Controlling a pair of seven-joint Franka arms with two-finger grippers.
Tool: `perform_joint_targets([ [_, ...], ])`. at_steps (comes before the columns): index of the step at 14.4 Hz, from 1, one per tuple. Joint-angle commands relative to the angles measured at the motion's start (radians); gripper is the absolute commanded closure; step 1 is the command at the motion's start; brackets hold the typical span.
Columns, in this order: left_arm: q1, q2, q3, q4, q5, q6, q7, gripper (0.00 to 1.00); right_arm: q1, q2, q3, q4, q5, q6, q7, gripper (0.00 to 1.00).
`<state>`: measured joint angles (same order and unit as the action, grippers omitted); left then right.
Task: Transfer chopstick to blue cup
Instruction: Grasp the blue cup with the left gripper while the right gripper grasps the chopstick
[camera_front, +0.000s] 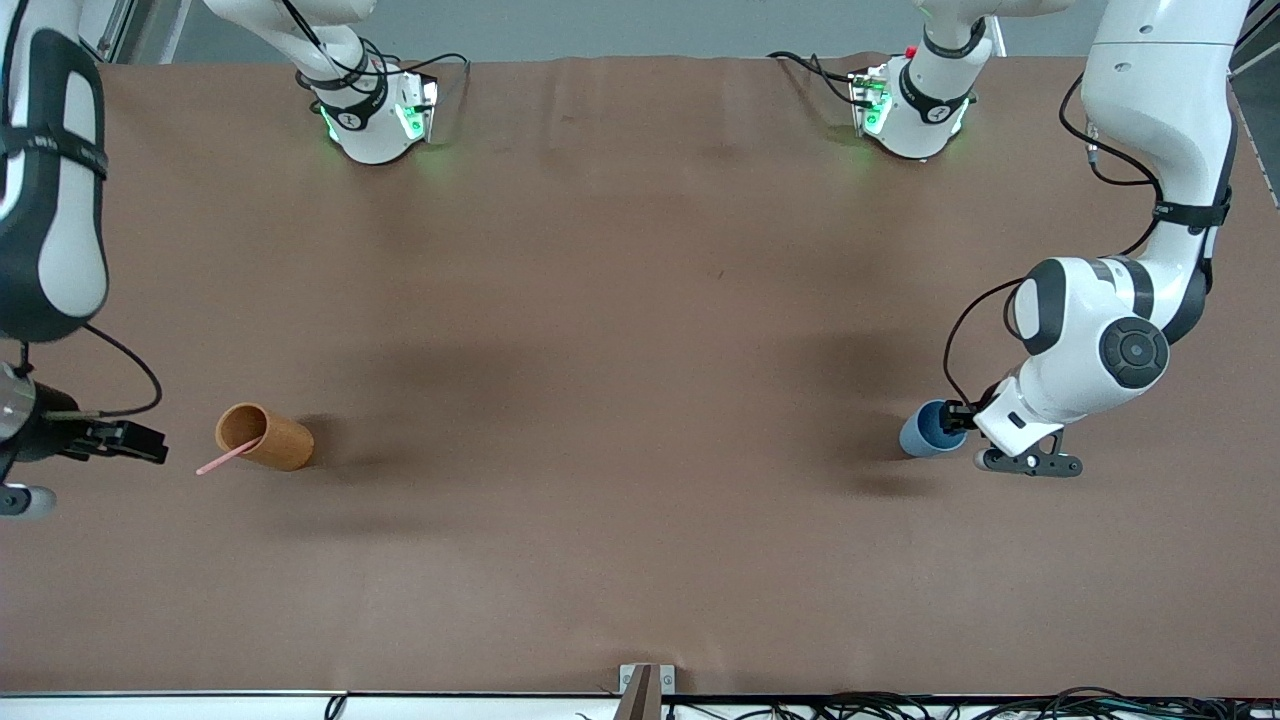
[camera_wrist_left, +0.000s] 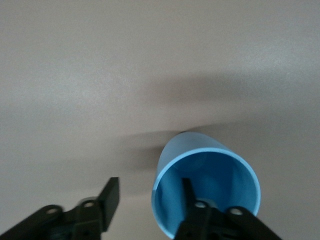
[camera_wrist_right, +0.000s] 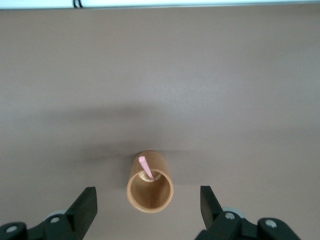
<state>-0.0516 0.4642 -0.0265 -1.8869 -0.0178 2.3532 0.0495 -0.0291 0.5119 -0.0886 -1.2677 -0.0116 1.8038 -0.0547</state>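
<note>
The pale pink chopstick stands in the orange-brown wooden cup at the right arm's end of the table, its tip sticking out of the rim. In the right wrist view the chopstick leans against the inside of the wooden cup. My right gripper is open and empty above it, in the front view beside the cup. The blue cup stands at the left arm's end. My left gripper is open. One finger is inside the blue cup, the other outside its wall.
The brown table cover stretches between the two cups. The two arm bases stand along the edge farthest from the front camera. A small bracket and cables lie at the nearest edge.
</note>
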Motion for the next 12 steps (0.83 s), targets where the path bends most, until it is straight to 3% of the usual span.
perform_joint_targets([
  [1, -0.008, 0.004, -0.001, -0.009, -0.016, 0.038, -0.003, 1.00, -0.012, 0.062, 0.012, 0.033, 0.013, -0.011, 0.012, 0.21],
  [6, -0.010, -0.059, -0.003, 0.014, -0.004, -0.009, 0.004, 1.00, -0.012, 0.114, 0.012, 0.016, 0.018, 0.011, 0.026, 0.41],
  [9, -0.033, -0.087, -0.018, 0.180, -0.004, -0.248, -0.086, 1.00, -0.003, 0.119, 0.012, 0.013, 0.016, 0.020, 0.048, 0.49],
  [10, -0.039, -0.082, -0.042, 0.237, -0.002, -0.317, -0.147, 1.00, -0.005, 0.125, 0.013, 0.013, 0.016, 0.029, 0.049, 0.53],
  [12, -0.040, -0.081, -0.146, 0.264, 0.002, -0.377, -0.343, 1.00, -0.003, 0.131, 0.012, 0.013, 0.018, 0.045, 0.049, 0.55],
])
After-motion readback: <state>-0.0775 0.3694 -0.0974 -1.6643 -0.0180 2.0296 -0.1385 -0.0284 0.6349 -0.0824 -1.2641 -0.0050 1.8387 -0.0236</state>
